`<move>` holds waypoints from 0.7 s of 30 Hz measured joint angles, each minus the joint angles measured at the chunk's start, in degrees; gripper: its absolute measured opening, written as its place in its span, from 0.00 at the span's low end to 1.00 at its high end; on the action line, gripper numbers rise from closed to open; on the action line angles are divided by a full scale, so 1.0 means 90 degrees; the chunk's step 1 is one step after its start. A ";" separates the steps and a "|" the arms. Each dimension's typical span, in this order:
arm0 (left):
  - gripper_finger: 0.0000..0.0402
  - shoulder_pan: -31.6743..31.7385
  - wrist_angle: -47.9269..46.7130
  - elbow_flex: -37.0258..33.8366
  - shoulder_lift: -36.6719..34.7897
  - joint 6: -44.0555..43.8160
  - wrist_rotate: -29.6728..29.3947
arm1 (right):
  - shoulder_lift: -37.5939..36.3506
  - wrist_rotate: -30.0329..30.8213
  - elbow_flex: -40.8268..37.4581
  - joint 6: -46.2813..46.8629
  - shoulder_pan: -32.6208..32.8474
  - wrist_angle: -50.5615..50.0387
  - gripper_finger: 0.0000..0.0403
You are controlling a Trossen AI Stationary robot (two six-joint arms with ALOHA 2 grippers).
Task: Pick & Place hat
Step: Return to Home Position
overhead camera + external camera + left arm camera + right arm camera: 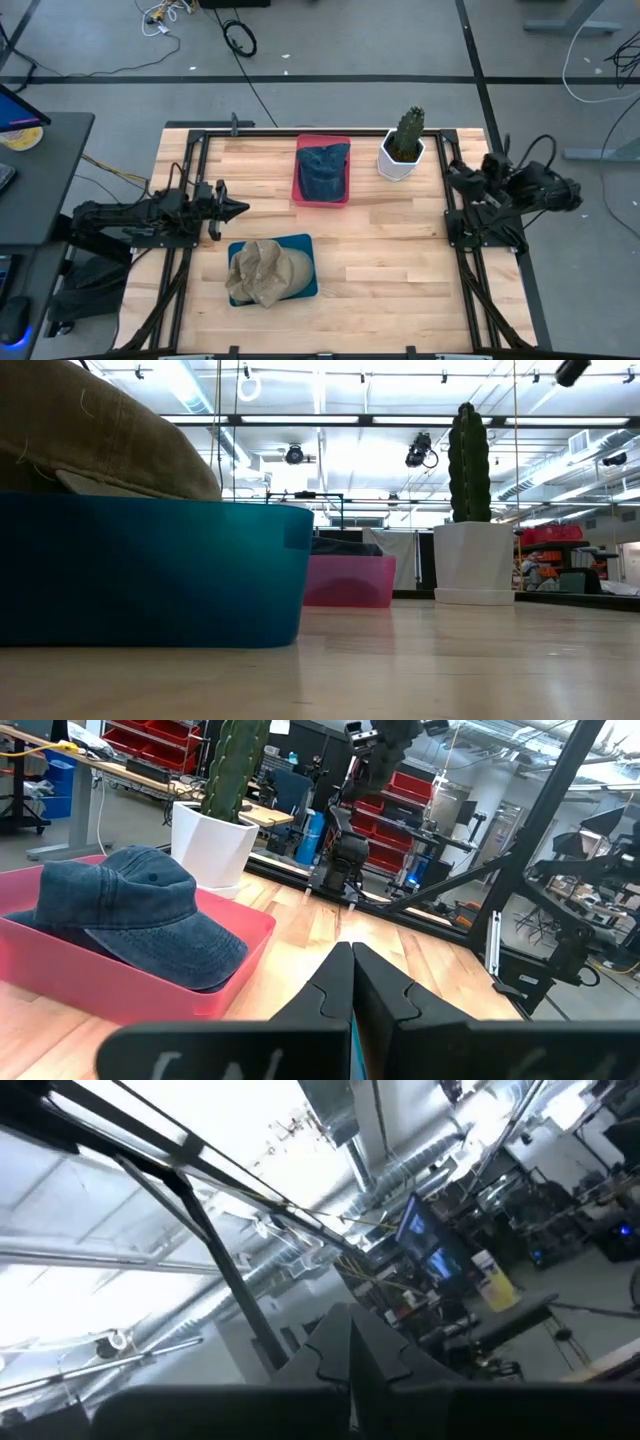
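- Brown caps (265, 274) lie in the blue bin (306, 243), just beside the left gripper (238, 209), toward the table (400, 280) front. The right gripper (452, 180) is far off at the right edge.
- Low view: they look soft and wrinkly, heaped above the bin's rim.
- Left wrist view: the left gripper is closed and holds nothing.
- Right wrist view: the right gripper is closed and empty too.

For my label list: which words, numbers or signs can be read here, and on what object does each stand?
None can be read.
The denim cap, the brown caps, the blue bin, the pink bin and the white pot show no print.
The lit screen beyond the table is too blurred to read.
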 joint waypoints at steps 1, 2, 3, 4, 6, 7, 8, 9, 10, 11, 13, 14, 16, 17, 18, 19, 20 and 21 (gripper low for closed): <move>0.01 0.0000 0.0000 0.0000 0.0000 0.0004 0.0000 | -0.0182 0.0004 -0.0016 -0.0056 0.0000 -0.0141 0.00; 0.01 0.0000 0.0000 0.0000 0.0000 0.0005 0.0000 | -0.0351 0.0004 -0.0016 -0.0104 0.0000 -0.0239 0.00; 0.01 0.0000 0.0000 0.0000 0.0000 0.0004 0.0000 | -0.0529 0.0002 -0.0014 -0.0164 0.0000 -0.0332 0.00; 0.01 0.0000 0.0000 0.0000 0.0000 0.0001 0.0000 | -0.0712 0.0002 -0.0014 -0.0224 0.0000 -0.0456 0.00; 0.01 0.0000 0.0000 0.0000 0.0000 0.0005 0.0000 | -0.0989 0.0013 -0.0011 -0.0319 0.0000 -0.0759 0.00; 0.01 0.0000 0.0001 0.0000 0.0000 0.0002 0.0000 | -0.0988 0.0053 0.0001 -0.0387 0.0000 -0.0807 0.00; 0.01 0.0000 0.0000 0.0000 0.0000 0.0002 0.0002 | -0.0985 0.0066 0.0006 -0.0483 0.0000 -0.0903 0.00; 0.01 0.0000 0.0002 0.0000 0.0005 0.0003 0.0000 | -0.0986 0.0050 0.0008 -0.0593 0.0000 -0.0920 0.00; 0.01 0.0000 0.0000 0.0000 0.0005 0.0007 0.0000 | -0.0961 -0.0009 0.0028 -0.0685 0.0000 -0.0842 0.00; 0.01 0.0000 0.0001 0.0000 0.0005 0.0005 0.0000 | -0.0950 -0.0018 0.0020 -0.0763 0.0000 -0.0771 0.00; 0.01 0.0000 0.0026 -0.0002 0.0005 0.0002 -0.0003 | -0.0972 -0.0044 -0.0151 -0.0803 0.0000 -0.0718 0.00; 0.01 0.0000 0.0027 -0.0002 0.0005 0.0006 -0.0004 | -0.0975 -0.0052 -0.0263 -0.0766 0.0000 -0.0695 0.00; 0.01 0.0000 0.0033 -0.0003 0.0005 0.0002 -0.0002 | -0.0985 -0.0116 -0.0502 -0.0659 0.0000 -0.0353 0.00; 0.01 0.0000 0.0034 -0.0005 0.0005 0.0002 -0.0005 | -0.0993 -0.0179 -0.0630 -0.0624 0.0000 -0.0109 0.00; 0.01 0.0000 0.0033 -0.0005 0.0005 0.0005 -0.0003 | -0.0989 -0.0249 -0.0765 -0.0607 0.0000 0.0154 0.00; 0.01 0.0000 0.0032 -0.0005 0.0005 0.0005 -0.0003 | -0.0991 -0.0297 -0.0914 -0.0597 0.0000 0.0391 0.00; 0.01 0.0000 0.0034 -0.0005 0.0005 0.0002 -0.0005 | -0.0988 -0.0347 -0.1053 -0.0599 0.0000 0.0638 0.00; 0.01 -0.0001 0.0034 -0.0005 0.0005 0.0002 -0.0003 | -0.0988 -0.0373 -0.1180 -0.0632 0.0000 0.0864 0.00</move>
